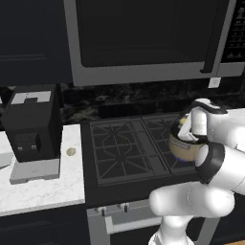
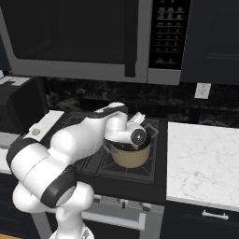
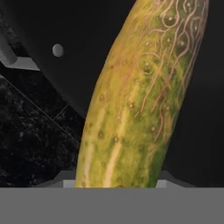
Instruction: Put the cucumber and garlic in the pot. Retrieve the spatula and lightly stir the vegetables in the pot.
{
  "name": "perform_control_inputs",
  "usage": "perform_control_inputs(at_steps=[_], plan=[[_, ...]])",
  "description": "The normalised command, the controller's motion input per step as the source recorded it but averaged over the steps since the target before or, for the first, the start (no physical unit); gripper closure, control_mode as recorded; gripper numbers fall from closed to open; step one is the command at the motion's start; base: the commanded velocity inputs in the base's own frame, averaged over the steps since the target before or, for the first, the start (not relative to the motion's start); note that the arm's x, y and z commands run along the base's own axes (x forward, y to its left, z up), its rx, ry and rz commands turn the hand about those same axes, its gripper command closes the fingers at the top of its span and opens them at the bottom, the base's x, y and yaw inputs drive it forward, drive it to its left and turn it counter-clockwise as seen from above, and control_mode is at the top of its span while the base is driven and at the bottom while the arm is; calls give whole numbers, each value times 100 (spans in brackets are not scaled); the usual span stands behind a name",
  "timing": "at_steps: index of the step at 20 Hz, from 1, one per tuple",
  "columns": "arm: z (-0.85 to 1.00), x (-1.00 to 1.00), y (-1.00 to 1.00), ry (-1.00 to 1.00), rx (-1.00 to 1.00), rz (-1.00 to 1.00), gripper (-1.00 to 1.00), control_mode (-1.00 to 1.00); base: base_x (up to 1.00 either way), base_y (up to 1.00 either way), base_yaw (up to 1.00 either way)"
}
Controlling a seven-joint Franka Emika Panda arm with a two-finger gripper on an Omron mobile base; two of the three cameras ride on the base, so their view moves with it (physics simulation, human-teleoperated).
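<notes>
Cucumber point(image 3: 140, 100) is hanging clenched in our gripper point(image 2: 135, 128) over the pot point(image 2: 130, 156) — we are holding it there for dropping; garlic point(image 1: 71, 151) is waiting on the counter point(image 1: 43, 191).

I stand in a home kitchen: a black gas stove with cast-iron grates point(image 1: 129, 143), a steel-framed microwave point(image 1: 143, 38) mounted above it, white marble countertops point(image 2: 203, 158) on either side, dark cabinets point(image 1: 28, 38), and a black coffee machine point(image 1: 33, 127).
</notes>
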Motion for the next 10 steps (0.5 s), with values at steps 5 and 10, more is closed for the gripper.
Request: perform_control_inputs(at_steps=[5, 10], plan=[[-26, 58, -7, 5, 6, 0, 100, -100, 0, 0, 0], [-42, 20, -5, 6, 2, 0, 100, -100, 0, 0, 0]])
